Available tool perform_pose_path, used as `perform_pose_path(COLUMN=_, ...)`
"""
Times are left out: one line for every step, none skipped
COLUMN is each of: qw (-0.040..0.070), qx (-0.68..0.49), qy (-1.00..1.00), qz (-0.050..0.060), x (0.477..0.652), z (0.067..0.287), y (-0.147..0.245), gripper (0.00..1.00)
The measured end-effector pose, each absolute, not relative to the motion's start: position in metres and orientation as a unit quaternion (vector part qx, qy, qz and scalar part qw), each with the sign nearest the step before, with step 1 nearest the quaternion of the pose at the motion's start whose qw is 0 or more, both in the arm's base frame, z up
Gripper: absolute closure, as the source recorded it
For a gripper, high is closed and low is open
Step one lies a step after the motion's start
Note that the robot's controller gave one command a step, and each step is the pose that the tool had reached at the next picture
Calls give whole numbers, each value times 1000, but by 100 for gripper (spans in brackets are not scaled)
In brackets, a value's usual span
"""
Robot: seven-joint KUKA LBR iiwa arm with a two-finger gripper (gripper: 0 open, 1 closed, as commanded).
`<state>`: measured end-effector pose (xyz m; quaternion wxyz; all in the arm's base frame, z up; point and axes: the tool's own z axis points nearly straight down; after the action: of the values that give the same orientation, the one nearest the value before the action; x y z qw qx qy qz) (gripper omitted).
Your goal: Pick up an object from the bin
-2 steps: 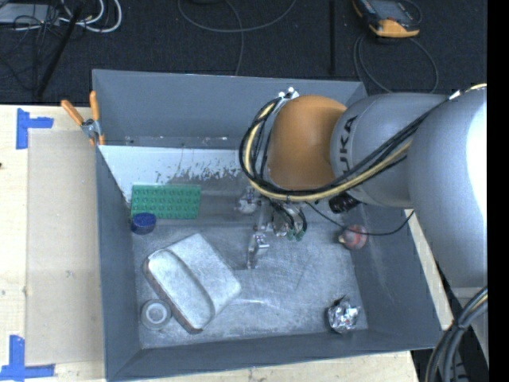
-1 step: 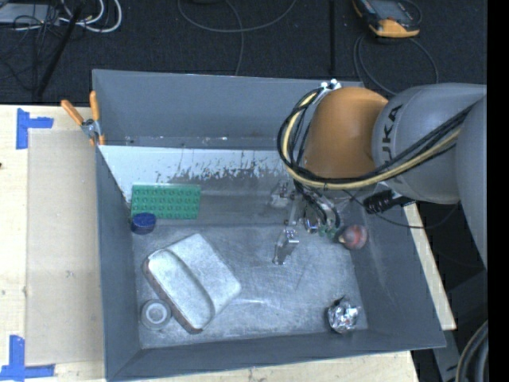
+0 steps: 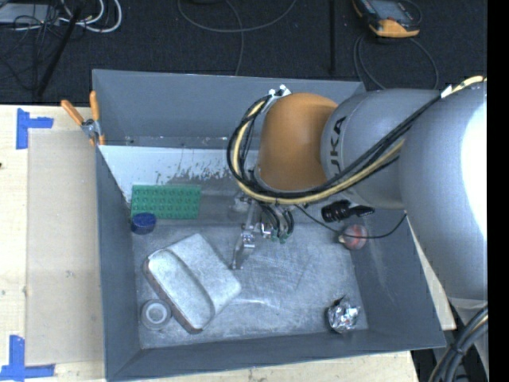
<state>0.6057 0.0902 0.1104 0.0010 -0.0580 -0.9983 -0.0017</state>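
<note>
My gripper [image 3: 242, 250] hangs below the orange wrist cover near the middle of the bin. Its tip is just off the upper right corner of a flat grey-white pad with a brown edge [image 3: 191, 281], which lies slantwise on the bin floor at the lower left. I cannot tell whether the tip touches the pad. A green studded plate [image 3: 165, 201] leans against the back wall to the gripper's left. A small blue cap [image 3: 143, 224] lies just below that plate's left end.
A clear tape roll [image 3: 156, 315] sits in the front left corner beside the pad. A crumpled foil ball [image 3: 343, 317] lies at the front right. A small pink ball [image 3: 354, 237] rests by the right wall under the arm. The arm covers the bin's back right.
</note>
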Motion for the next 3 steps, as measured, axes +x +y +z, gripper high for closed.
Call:
perform_pose_path(qw=-2, qx=-49, qy=-999, qz=1, x=606, z=142, y=10, gripper=0)
perform_pose_path(qw=0, qx=-41, qy=-999, qz=-1, x=618, z=117, y=72, gripper=0)
perform_pose_path(qw=4, qx=-50, qy=-999, qz=0, x=533, z=113, y=58, gripper=0)
